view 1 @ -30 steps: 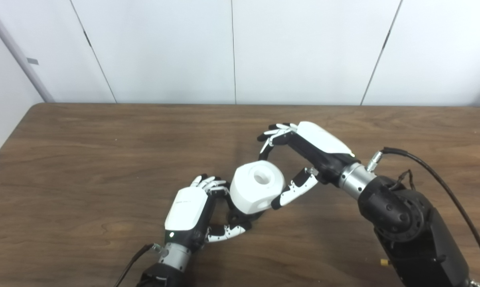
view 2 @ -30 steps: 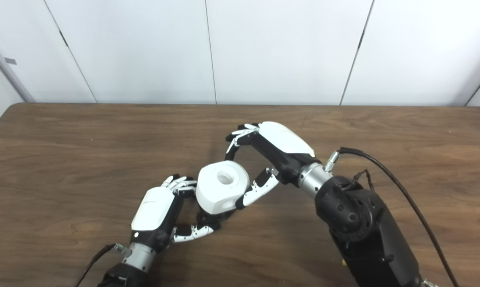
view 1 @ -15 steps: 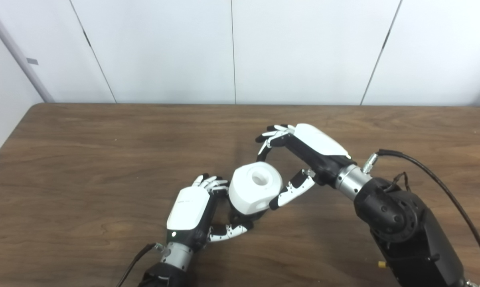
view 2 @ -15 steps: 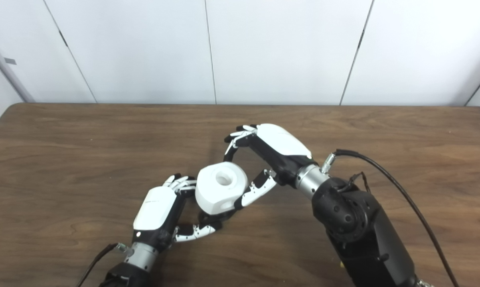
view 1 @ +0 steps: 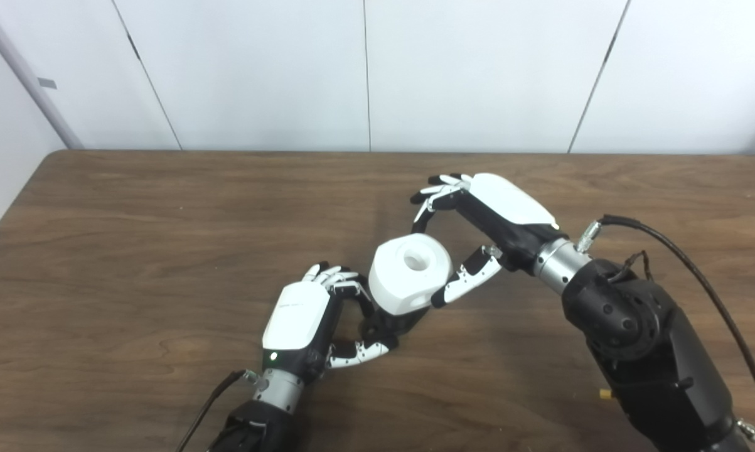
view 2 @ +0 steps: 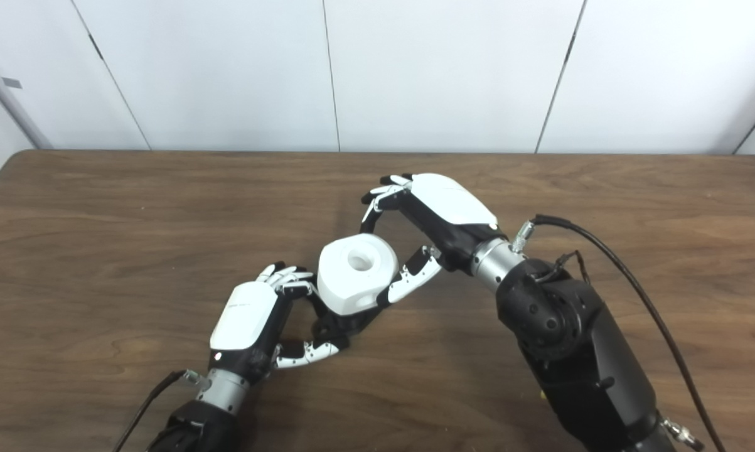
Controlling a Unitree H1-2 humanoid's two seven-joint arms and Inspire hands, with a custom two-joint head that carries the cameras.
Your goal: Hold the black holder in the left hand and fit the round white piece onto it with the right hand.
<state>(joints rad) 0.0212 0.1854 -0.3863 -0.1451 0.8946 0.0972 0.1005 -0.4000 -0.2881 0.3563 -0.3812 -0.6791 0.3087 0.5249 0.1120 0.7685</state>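
- Left hand grips the black holder low over the table.
- Right hand pinches the round white piece, seated on that holder.
- The piece hides most of the holder.

We see a brown wooden table before a white wall of flat panels with thin dark seams. The light is even and soft.
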